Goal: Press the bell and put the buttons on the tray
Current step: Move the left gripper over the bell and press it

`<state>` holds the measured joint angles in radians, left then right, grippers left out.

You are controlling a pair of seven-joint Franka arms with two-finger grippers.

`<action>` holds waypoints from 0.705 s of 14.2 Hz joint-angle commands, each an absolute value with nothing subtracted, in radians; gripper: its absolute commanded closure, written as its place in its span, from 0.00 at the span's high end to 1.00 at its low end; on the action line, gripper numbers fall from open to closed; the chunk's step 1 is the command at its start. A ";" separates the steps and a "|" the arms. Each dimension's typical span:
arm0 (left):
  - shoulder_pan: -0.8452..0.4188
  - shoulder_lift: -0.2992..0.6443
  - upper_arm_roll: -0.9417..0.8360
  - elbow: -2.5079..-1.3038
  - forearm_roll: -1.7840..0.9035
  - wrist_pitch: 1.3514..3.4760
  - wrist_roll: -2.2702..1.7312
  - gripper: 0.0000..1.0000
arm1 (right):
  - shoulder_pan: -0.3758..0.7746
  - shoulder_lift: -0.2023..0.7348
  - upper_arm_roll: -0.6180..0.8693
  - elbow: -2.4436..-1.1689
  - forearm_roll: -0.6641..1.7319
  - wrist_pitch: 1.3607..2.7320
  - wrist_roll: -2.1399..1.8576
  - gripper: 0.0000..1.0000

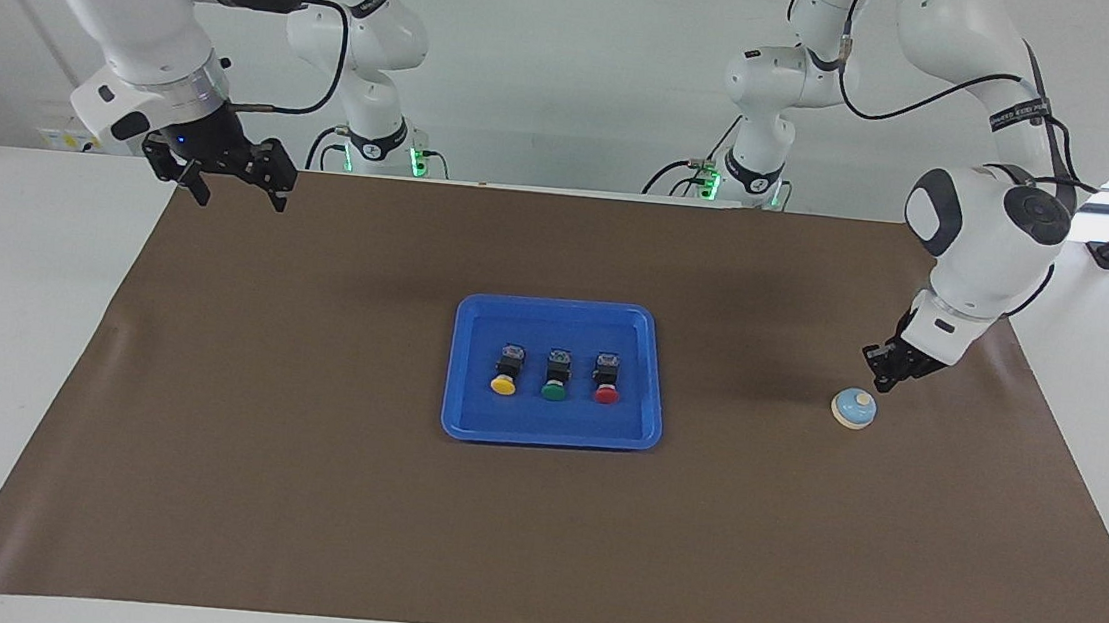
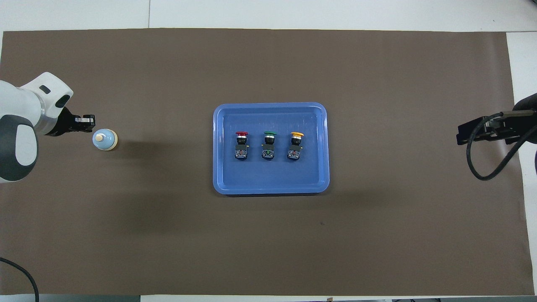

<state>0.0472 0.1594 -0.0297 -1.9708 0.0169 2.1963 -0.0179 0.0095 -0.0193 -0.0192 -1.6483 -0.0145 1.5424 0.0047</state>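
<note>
The three boxy buttons [image 1: 556, 373] are lying in a row in the glossy blue tray [image 1: 463, 364] at frame centre. The domed bell [image 1: 854, 408] is sitting at right on the brown worktop [image 1: 298, 490], just under the left gripper [image 1: 883, 365], whose fingers are shut. The right gripper [image 1: 239, 186] is waiting at upper left, fingers apart.

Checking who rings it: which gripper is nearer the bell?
Left. The left gripper hangs just above the bell; the right gripper waits raised at the right arm's end of the table.

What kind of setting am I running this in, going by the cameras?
Likely a robotics lab bench: two white arms bolted at a white table's edge, a brown mat as workspace, staged props only: blue tray of buttons, bell.
</note>
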 commanded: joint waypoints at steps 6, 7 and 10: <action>0.069 0.190 -0.031 -2.057 0.018 2.348 0.000 0.00 | -0.005 -0.029 -0.006 -1.652 -0.023 1.531 -0.025 1.00; 0.069 0.201 -0.031 -2.060 0.018 2.352 0.000 0.00 | -0.005 -0.029 -0.006 -1.652 -0.023 1.531 -0.025 1.00; 0.071 0.212 -0.031 -2.085 0.018 2.376 0.000 0.00 | -0.005 -0.029 -0.006 -1.652 -0.023 1.531 -0.025 1.00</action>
